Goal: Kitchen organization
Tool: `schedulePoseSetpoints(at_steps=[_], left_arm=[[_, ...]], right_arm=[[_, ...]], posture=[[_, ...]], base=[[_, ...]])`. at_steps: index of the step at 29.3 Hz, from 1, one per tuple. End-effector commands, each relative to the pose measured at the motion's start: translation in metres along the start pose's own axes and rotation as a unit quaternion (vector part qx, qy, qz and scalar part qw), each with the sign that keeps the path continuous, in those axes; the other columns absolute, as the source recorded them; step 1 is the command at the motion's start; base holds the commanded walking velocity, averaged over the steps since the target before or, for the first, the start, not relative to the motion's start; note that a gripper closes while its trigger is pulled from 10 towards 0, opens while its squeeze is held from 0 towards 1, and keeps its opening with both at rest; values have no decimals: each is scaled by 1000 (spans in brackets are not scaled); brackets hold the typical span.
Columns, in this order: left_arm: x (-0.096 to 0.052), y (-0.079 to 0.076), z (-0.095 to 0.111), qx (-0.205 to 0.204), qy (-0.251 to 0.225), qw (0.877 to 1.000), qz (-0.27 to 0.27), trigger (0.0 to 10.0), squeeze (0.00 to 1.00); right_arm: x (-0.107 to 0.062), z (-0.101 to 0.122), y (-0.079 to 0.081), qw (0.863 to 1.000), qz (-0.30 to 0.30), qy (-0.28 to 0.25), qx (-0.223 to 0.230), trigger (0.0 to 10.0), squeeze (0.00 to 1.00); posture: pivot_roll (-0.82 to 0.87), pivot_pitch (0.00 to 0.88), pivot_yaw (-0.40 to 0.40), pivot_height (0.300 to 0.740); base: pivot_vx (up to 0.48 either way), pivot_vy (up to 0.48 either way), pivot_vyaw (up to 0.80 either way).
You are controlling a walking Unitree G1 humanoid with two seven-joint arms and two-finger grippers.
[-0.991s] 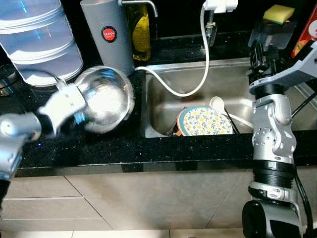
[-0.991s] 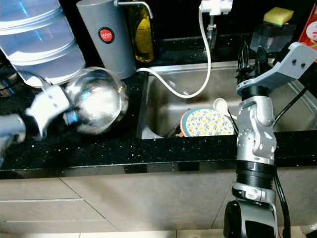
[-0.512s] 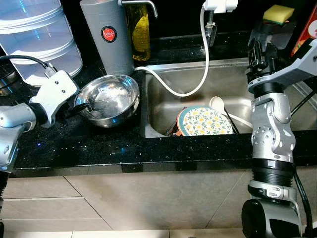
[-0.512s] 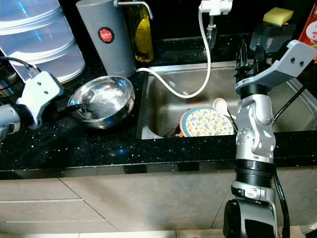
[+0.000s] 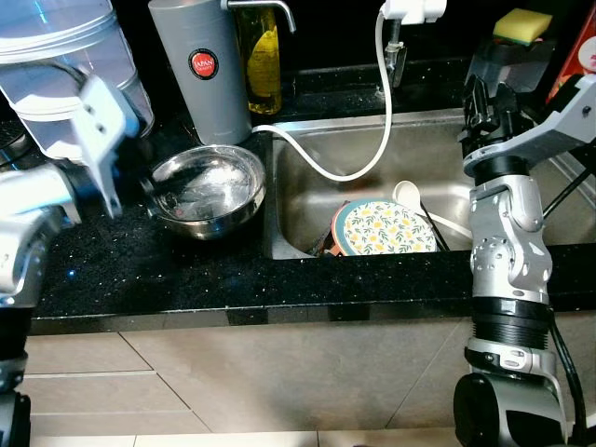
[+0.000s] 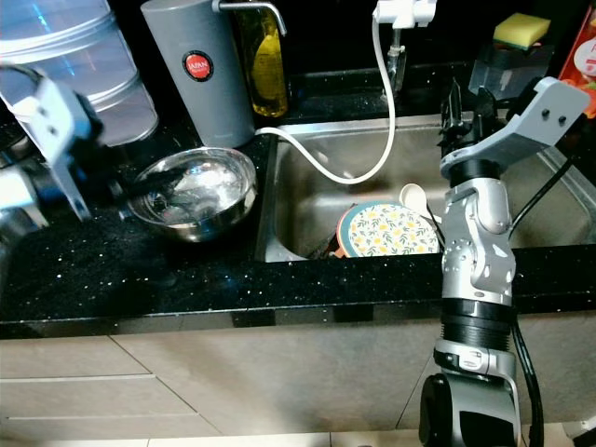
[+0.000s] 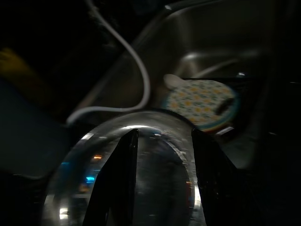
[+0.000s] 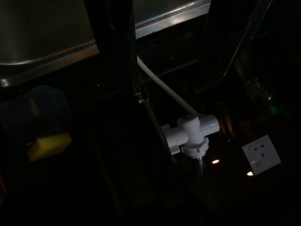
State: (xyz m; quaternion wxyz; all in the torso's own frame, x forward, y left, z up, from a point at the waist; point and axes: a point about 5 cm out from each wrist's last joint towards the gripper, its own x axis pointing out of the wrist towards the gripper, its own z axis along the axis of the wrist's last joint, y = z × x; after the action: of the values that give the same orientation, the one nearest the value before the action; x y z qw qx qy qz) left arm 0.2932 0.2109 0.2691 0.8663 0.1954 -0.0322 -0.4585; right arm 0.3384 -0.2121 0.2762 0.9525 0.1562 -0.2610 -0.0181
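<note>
A shiny steel bowl (image 5: 207,189) sits upright on the black counter (image 5: 186,279), just left of the sink (image 5: 438,149). My left gripper (image 7: 164,136) is open at the bowl's left side, with both black fingers spread over its hollow and holding nothing. In the sink lie a flower-patterned plate (image 5: 386,228) and a white spoon (image 5: 407,194). My right gripper (image 5: 486,93) is raised at the sink's right end, pointing up toward the back wall. It is open, with nothing between its fingers.
A grey flask (image 5: 200,65), a yellow oil bottle (image 5: 264,56) and a stack of clear plastic containers (image 5: 65,65) stand behind the bowl. A white hose (image 5: 372,140) loops from the tap into the sink. A yellow sponge (image 5: 524,25) rests on a black holder at the back right.
The left gripper held the bowl tilted, set it flat on the counter, then let go. Its wrist has now swung up and back to the left. The right arm has barely moved.
</note>
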Motion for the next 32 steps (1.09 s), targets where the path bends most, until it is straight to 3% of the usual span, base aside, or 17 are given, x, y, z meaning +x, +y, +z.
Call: schedulePoseSetpoints(at_steps=[1, 8, 17, 25, 32], left_arm=[[4, -4, -6, -21, 4, 1000, -20, 10000, 0], [4, 4, -35, -44, 72, 996, -4, 10000, 0], [2, -1, -63, -68, 127, 989, -28, 10000, 0], [4, 4, -45, -57, 79, 995, -22, 10000, 0], [6, 15, -15, -13, 31, 999, -8, 10000, 0]], right_arm=[[0, -1, 3, 1000, 4, -1, 1, 10000, 0], [-3, 0, -1, 1000, -4, -2, -2, 10000, 0], [-2, 0, 1, 1000, -3, -3, -1, 10000, 0], [-2, 1, 0, 1000, -3, -3, -2, 10000, 0], [-1, 1, 2, 1000, -1, -3, -1, 10000, 0]], posture=[[65, 0, 79, 740], [59, 0, 83, 740], [57, 0, 82, 740], [54, 0, 78, 740], [54, 0, 77, 740]], base=[[0, 0, 0], [0, 0, 0], [0, 0, 0], [0, 0, 0], [0, 0, 0]])
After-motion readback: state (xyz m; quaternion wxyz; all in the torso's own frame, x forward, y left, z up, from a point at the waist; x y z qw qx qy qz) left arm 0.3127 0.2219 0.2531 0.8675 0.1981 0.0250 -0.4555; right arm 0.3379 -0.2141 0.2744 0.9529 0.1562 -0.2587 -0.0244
